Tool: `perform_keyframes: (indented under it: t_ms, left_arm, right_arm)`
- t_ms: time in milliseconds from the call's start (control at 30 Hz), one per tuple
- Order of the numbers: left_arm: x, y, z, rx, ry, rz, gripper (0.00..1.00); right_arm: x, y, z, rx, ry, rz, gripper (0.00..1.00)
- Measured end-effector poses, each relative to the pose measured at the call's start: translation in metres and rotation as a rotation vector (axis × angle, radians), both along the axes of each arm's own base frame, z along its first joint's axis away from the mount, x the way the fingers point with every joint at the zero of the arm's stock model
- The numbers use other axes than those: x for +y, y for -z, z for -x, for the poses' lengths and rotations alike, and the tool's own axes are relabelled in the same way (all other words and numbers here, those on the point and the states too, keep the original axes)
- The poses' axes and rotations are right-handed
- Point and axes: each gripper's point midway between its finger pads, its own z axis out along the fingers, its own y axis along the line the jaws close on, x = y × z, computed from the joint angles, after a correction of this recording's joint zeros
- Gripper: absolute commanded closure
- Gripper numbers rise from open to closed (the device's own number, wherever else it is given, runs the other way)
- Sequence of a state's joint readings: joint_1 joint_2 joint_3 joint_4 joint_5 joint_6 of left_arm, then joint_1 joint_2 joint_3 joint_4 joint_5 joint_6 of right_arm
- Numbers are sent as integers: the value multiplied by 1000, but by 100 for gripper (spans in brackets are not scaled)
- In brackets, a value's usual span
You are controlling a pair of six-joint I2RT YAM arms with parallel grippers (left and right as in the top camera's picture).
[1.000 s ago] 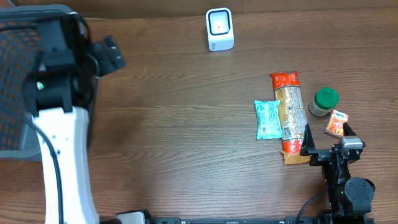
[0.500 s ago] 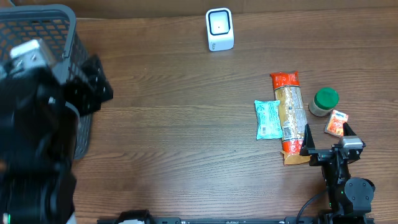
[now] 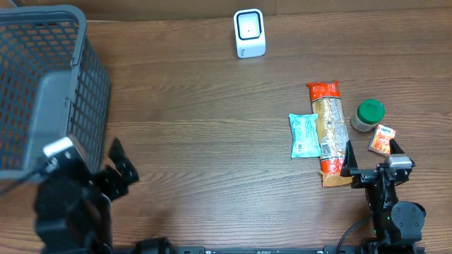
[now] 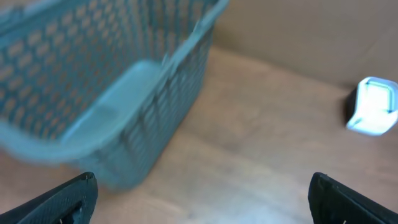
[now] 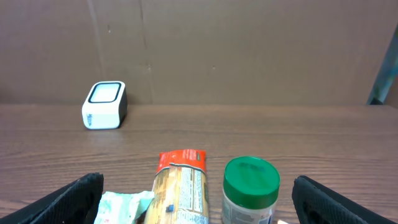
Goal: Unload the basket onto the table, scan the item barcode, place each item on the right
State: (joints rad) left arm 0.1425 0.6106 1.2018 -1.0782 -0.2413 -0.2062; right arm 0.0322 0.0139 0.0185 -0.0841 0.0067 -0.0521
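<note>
Left tool point(image 3: 121, 164) wide open near basket point(image 3: 62, 106)

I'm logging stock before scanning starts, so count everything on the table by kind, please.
Basket: 1
Scanner: 1
Packets: 2, the long packet and the teal packet
Jar: 1
Small box: 1
Total: 6

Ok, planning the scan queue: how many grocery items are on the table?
4, all at the right: teal packet, long package beside it, green-lidded jar, small orange box. The basket may hide more.
</note>
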Motion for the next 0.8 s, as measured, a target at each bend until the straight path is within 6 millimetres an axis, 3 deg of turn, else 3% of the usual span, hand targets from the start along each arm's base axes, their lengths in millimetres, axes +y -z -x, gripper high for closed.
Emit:
perform_keyframes:
  t_ms: [100, 200, 433, 567, 800]
  left_arm:
    - [3, 24, 5, -33, -25, -2, 0]
    - [5, 28, 1, -159, -45, 15, 0]
    - [-1, -3, -17, -627, -9, 99, 0]
    - [-11, -22, -17, -858, 63, 115, 0]
    - [-18, -7, -16, -1015, 125, 132, 0]
  right_arm:
    - [0, 0, 0, 2, 0, 0, 0]
    - [0, 0, 0, 2, 0, 0, 0]
    - [0, 1, 0, 2, 0, 0, 0]
    - [0, 1, 0, 3, 0, 0, 0]
    - [0, 1, 0, 3, 0, 0, 0]
